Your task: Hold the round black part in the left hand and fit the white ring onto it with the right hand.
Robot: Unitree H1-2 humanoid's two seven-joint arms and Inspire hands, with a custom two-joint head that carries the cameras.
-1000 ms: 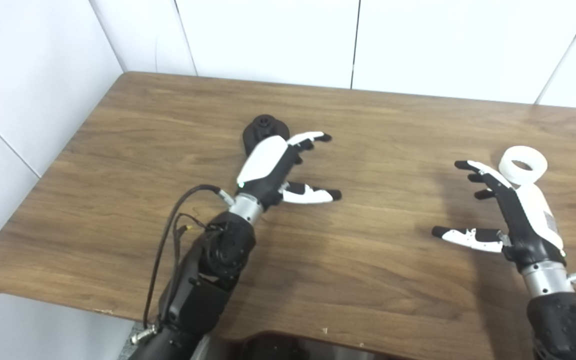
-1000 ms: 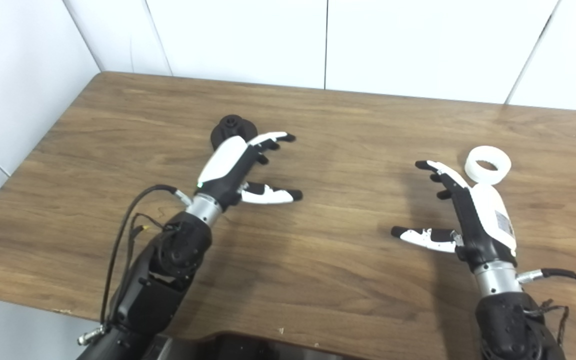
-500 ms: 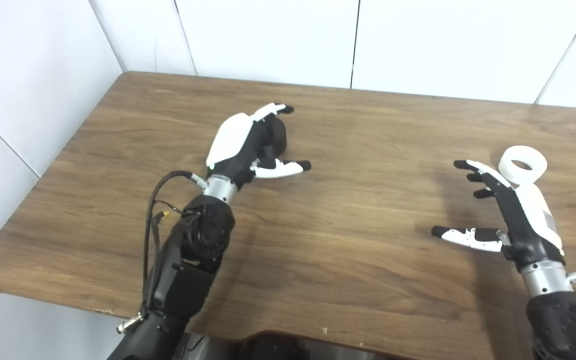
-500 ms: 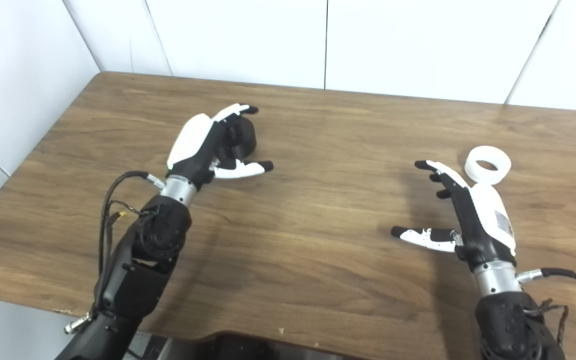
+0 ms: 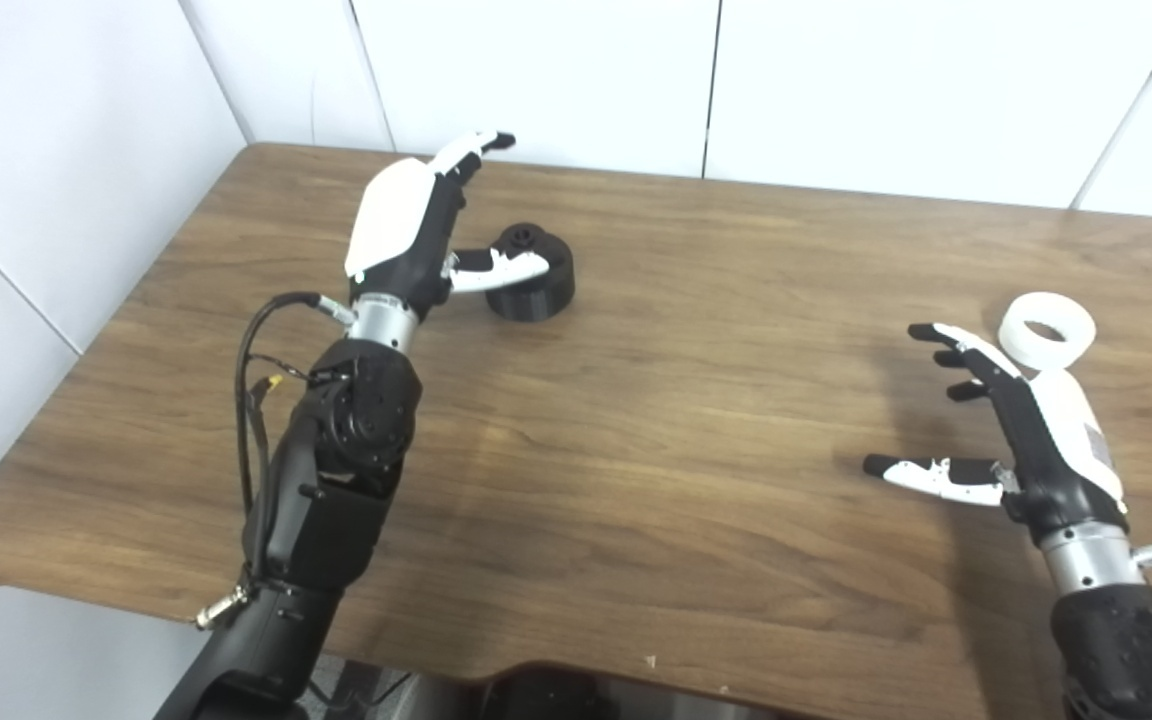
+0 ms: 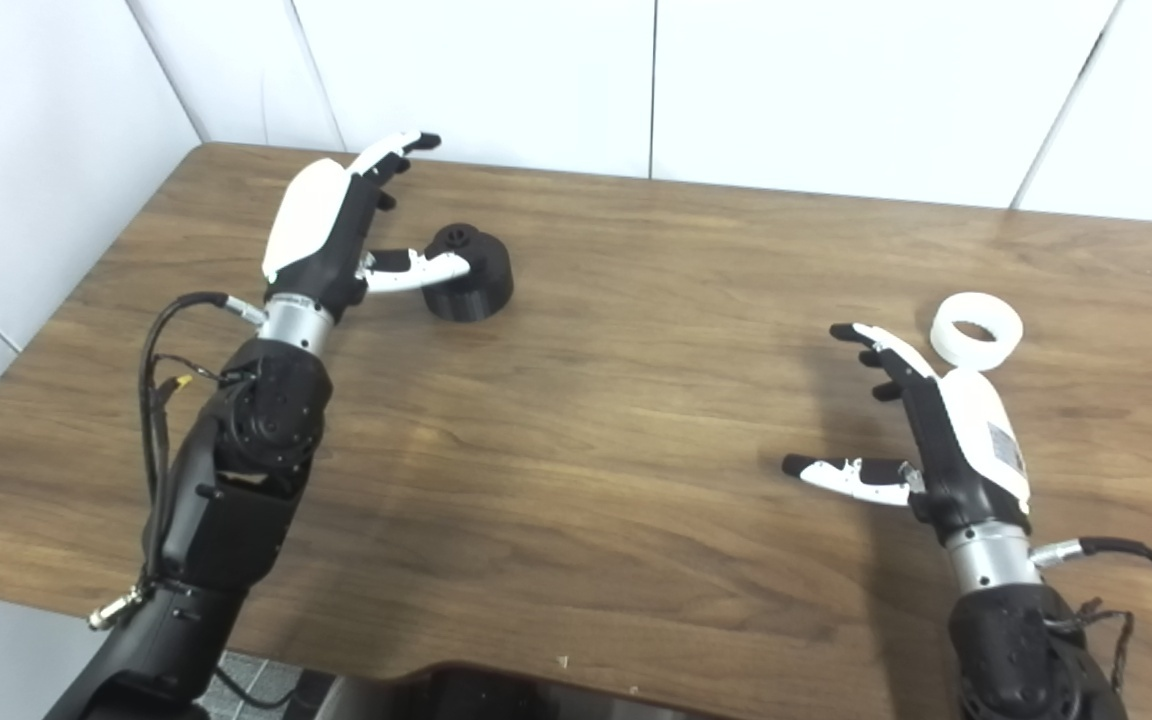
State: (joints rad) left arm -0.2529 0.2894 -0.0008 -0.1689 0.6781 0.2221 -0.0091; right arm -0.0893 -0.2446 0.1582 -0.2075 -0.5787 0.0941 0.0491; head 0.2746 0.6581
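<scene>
The round black plastic part (image 5: 532,272) looks rigid and light; grip its ribbed side wall. The spread, empty left hand (image 5: 414,228) hovers beside it; the right hand (image 5: 1011,420) is wide open, near the white ring (image 5: 1046,326).

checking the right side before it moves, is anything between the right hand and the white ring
Nothing visible. The right hand is open just in front of the ring, with only bare table between them. The black part is far off by the left hand.
</scene>
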